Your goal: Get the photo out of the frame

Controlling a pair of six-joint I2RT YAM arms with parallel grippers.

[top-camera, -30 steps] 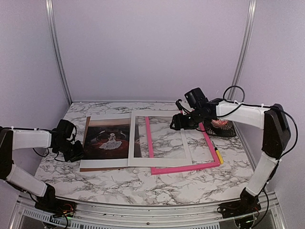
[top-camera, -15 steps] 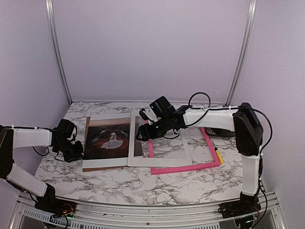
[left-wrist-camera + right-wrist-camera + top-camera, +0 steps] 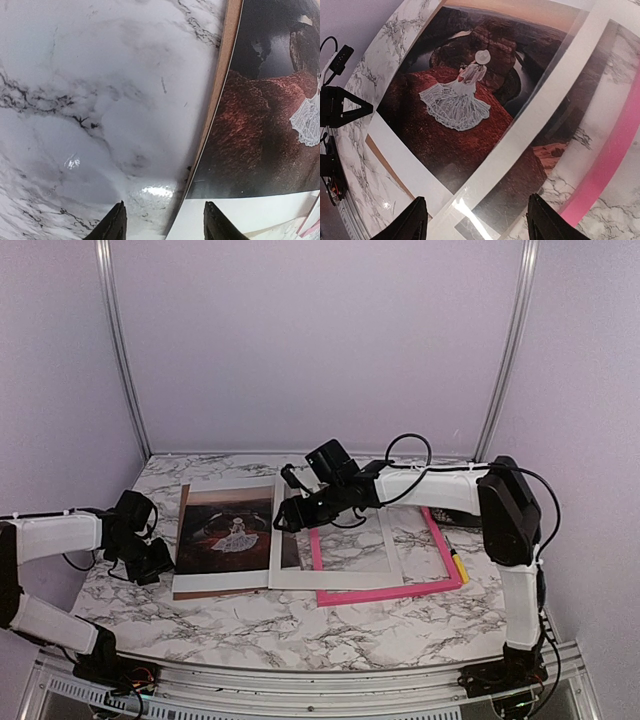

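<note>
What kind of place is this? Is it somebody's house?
Probably not a house, more likely a robot test booth: plain lilac walls with silver metal posts, a white marble-patterned table, and two white-and-black robot arms bolted at its near edge.

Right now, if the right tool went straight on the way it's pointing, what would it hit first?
Most likely the white mat: the open right tool aims down at its strip that lies over the photo. Depth is unclear, so it might touch the photo beside it instead.

mat sheet (image 3: pixel 330 579) overlaps photo (image 3: pixel 225 530), right tool (image 3: pixel 284 519) overhead
</note>
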